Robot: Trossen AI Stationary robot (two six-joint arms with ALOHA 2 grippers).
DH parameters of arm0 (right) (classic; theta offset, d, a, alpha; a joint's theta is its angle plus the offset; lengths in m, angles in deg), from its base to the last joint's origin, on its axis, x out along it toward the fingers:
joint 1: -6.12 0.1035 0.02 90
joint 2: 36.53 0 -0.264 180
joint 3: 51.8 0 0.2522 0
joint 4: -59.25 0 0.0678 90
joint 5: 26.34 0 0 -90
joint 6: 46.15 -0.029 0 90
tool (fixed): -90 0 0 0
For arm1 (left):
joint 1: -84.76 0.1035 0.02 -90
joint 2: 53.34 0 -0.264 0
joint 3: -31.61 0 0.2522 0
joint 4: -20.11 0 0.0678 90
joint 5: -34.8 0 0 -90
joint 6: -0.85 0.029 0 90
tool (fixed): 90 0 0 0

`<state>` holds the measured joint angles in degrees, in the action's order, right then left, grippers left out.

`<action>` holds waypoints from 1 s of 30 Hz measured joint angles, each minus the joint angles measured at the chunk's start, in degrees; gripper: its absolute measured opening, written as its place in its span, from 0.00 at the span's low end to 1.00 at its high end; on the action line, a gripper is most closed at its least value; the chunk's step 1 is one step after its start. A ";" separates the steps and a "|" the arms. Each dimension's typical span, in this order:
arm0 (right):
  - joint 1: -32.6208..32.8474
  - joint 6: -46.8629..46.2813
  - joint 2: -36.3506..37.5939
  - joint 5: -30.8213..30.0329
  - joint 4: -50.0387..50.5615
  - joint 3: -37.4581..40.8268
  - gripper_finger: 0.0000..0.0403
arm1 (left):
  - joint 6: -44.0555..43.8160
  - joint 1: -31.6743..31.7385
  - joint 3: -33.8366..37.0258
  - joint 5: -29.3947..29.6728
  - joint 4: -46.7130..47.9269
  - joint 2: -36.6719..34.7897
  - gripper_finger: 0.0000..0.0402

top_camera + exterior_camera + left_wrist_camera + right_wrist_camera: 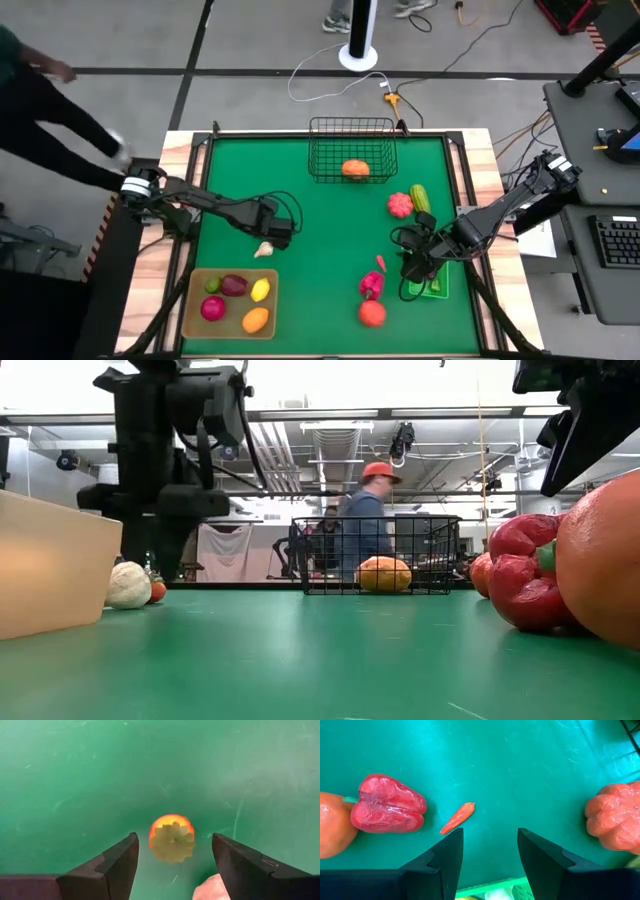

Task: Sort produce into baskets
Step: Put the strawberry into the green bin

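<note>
Plainly, the main risk sits with the left gripper [272,236], which hangs above the green tabletop [320,215] just beyond the tan tray [194,282], on the side toward the wire basket [352,152]. Its fingers [117,862] stand well apart and hold nothing. Between them the left wrist view shows a small orange-and-yellow piece [172,838] lying on the felt, and a pale garlic-like piece [264,250] lies right beside one finger. If the fingers come down as they stand, I judge they could nudge the pale piece aside or pinch both pieces at once, and two items might land in one container.

The right gripper [418,262] hovers beside the green bin [436,280], far across from the tan tray; its fingers [442,862] are partly open and empty. Ahead of it lie a thin red chilli [457,818], a red pepper [388,804] touching an orange fruit [332,825], and a pinkish lumpy piece [615,822] well off to the other side. The chilli is slim and flat on the felt, so a half-open grip may slide over it or flick it toward the pepper.

The tan tray already holds five pieces, and the wire basket holds an orange pumpkin [355,169].
</note>
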<state>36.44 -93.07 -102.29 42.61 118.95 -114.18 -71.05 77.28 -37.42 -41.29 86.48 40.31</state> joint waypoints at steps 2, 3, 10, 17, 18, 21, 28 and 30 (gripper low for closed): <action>0.00 -0.02 0.00 0.00 -0.01 0.00 0.44 | 0.00 0.02 0.77 0.02 -1.15 0.00 0.58; 0.00 -0.02 0.00 0.00 -0.01 0.00 0.44 | 0.08 0.02 1.18 0.02 -1.75 0.00 0.58; 0.00 -0.02 -0.02 0.00 -0.21 0.00 0.44 | 0.85 0.02 3.14 0.04 -5.47 0.00 0.58; 0.00 -0.02 0.00 0.00 -0.43 0.00 0.44 | 1.03 0.02 3.34 0.06 -5.50 0.00 0.58; 0.00 -0.02 0.00 0.00 -0.43 0.00 0.44 | 1.29 0.02 3.34 0.05 -5.50 0.00 0.58; 0.02 -0.02 0.00 0.00 -0.43 0.00 0.44 | 1.49 0.02 3.34 0.06 -5.50 0.00 0.58; 0.00 -0.02 0.00 0.00 -0.44 0.00 0.44 | 1.41 0.04 4.37 0.18 -5.53 0.00 0.57; 0.00 -0.02 0.00 0.00 -0.45 0.00 0.44 | 1.35 0.04 4.63 0.41 -5.46 0.02 0.57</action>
<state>36.44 -93.09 -102.29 42.61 118.51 -114.18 -69.69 77.32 -32.79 -40.87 81.02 40.33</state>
